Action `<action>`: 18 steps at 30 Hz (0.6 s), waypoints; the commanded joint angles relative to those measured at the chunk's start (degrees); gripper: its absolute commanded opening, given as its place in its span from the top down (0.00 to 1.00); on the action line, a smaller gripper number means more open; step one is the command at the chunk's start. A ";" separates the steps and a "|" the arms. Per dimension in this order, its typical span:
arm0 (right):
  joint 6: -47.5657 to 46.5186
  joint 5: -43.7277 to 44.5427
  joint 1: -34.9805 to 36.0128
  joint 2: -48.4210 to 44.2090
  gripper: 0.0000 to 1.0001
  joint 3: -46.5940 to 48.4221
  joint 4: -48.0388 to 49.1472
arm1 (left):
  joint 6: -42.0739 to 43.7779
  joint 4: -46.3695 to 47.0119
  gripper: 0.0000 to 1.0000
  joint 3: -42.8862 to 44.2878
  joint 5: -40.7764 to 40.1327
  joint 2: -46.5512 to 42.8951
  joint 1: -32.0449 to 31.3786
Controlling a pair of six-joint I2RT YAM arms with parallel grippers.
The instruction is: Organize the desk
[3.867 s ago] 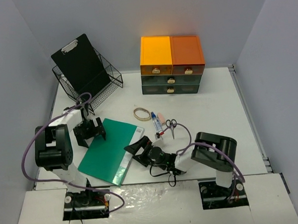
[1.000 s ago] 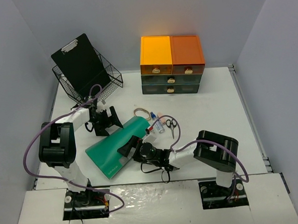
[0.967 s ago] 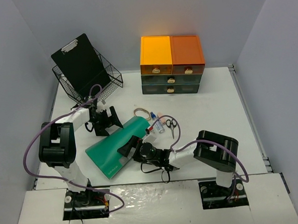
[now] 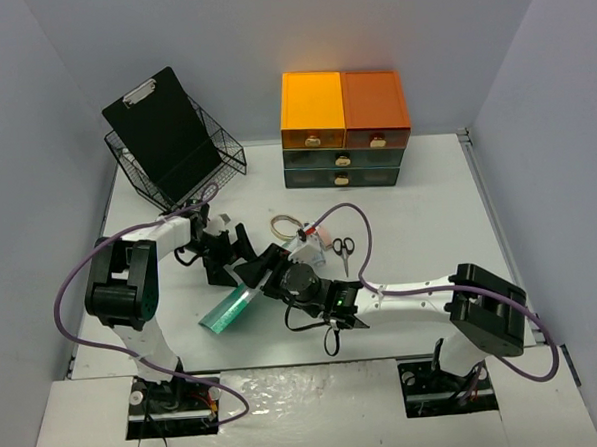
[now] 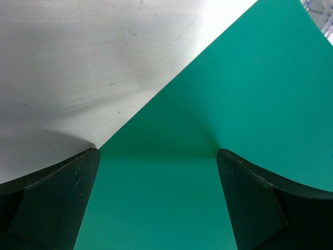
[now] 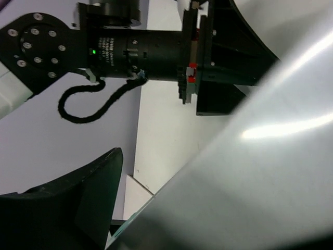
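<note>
The white desk [image 4: 428, 207] bears a green folder [image 4: 228, 309] that stands tilted up almost on its edge at the front left. My left gripper [image 4: 246, 256] is open at its far upper end. In the left wrist view the folder's green face [image 5: 234, 104] spans between the spread fingers [image 5: 52, 198] of that gripper [image 5: 156, 156]. My right gripper [image 4: 264, 276] is at the same upper edge from the right. In its view [image 6: 166, 198] one finger [image 6: 62, 208] stands apart from the folder's glossy face [image 6: 260, 172], which hides the other finger.
Orange and green drawer boxes [image 4: 344, 131] stand at the back. A wire basket [image 4: 220, 157] with a black clipboard [image 4: 163, 125] is at the back left. A tape ring [image 4: 282, 224], a glue pen [image 4: 312, 247] and scissors [image 4: 342, 247] lie mid-desk. The left arm [image 6: 140, 47] shows close by in the right wrist view.
The folder has gone from lying flat, to bowed up, to nearly on edge. The right arm has raised its gripper. The left gripper has moved right along the folder.
</note>
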 commanded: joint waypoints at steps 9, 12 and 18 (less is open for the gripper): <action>5.39 1.50 1.73 -6.85 0.46 8.48 -20.34 | 2.82 -5.46 0.03 -3.97 -9.79 1.05 -1.03; 7.69 2.21 2.47 -9.03 0.49 8.22 -23.45 | 2.58 -5.55 0.03 -3.97 -10.36 0.65 -1.03; 10.73 3.28 3.45 -11.62 0.62 8.73 -30.16 | 2.22 -5.20 0.03 -3.88 -10.55 0.21 -1.03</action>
